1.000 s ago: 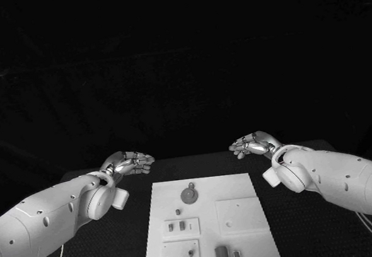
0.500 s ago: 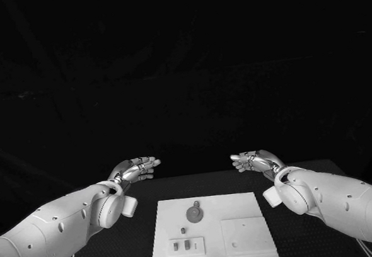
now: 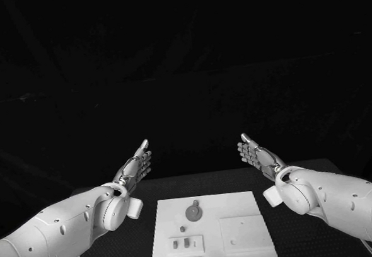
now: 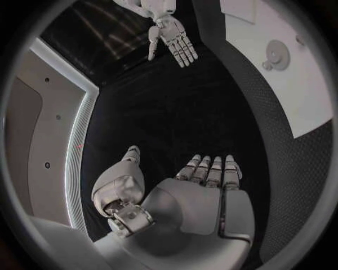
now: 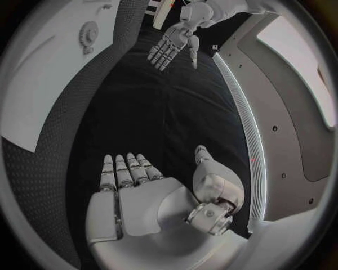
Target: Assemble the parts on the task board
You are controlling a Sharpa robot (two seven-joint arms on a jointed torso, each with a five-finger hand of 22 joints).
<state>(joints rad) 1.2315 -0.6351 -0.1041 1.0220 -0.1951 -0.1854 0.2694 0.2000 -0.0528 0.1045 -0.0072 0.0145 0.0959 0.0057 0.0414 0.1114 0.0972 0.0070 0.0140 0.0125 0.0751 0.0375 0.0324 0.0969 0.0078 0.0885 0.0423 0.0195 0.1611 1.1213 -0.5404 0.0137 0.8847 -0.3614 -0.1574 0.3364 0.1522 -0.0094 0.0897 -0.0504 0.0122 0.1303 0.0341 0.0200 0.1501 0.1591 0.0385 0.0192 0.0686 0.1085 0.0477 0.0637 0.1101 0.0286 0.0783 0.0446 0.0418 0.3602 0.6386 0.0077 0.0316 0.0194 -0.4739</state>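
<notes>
Both silver hands, left (image 3: 134,168) and right (image 3: 257,152), are hovering empty with fingers stretched flat beyond the far end of the flat white rectangular task board (image 3: 240,199), whose small, rigid-looking, probably light grey parts (image 3: 194,212) are likely calling for fingertip pinches at their sides.

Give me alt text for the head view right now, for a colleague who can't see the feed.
Both hands, the left hand and the right hand, are held open above the far end of the black table, fingers straight, holding nothing. Between the arms lies the white task board with small parts on it.
</notes>
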